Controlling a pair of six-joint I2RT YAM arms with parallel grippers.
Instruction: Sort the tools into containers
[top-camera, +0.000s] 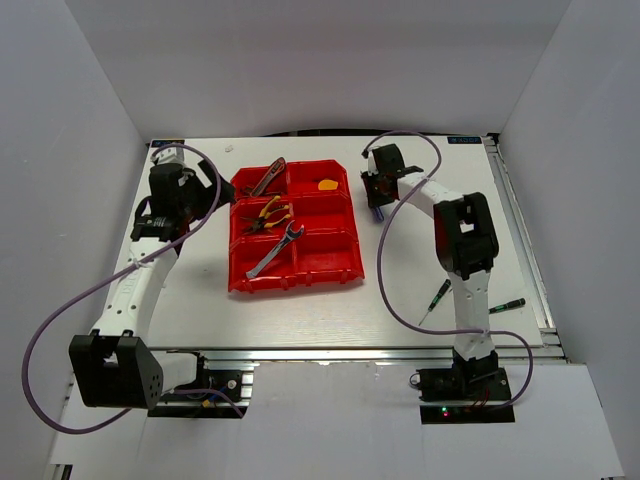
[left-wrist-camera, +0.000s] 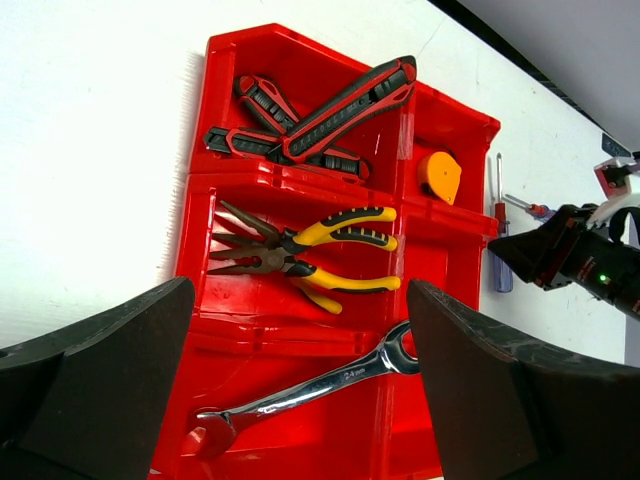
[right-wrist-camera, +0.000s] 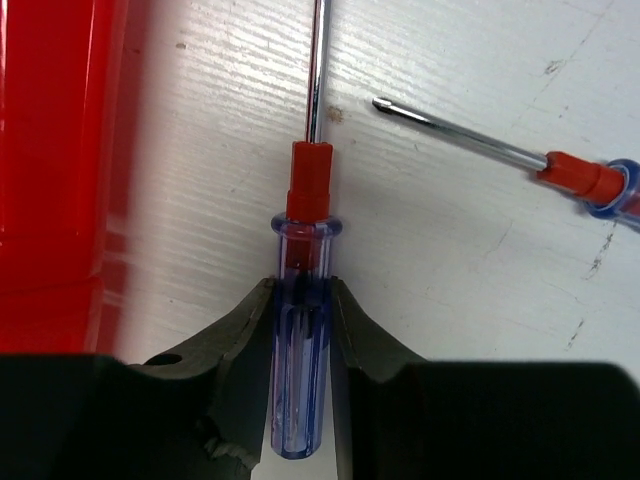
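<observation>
White tabletop (top-camera: 300, 312), two green-black screwdrivers (top-camera: 438, 296) loose at my near right. Glossy red bins (top-camera: 332, 257) mid-table hold a silver wrench (top-camera: 275, 250) stamped 24, yellow-handled pliers (top-camera: 268, 215), red-black utility knives (top-camera: 268, 177) and an orange piece (top-camera: 327, 184); my left gripper (left-wrist-camera: 300, 300) gapes open beside them. Right of the far bins, my right gripper (right-wrist-camera: 300, 290) clamps a clear blue screwdriver (right-wrist-camera: 308, 240) lying flat.

"24mm" stamped on silver wrench (left-wrist-camera: 330, 385) shank, no other legible text

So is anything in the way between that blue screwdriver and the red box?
Nothing visible. Only bare table lies between the blue screwdriver, held by the right gripper, and the red box. The other screwdriver lies on the far side.
</observation>
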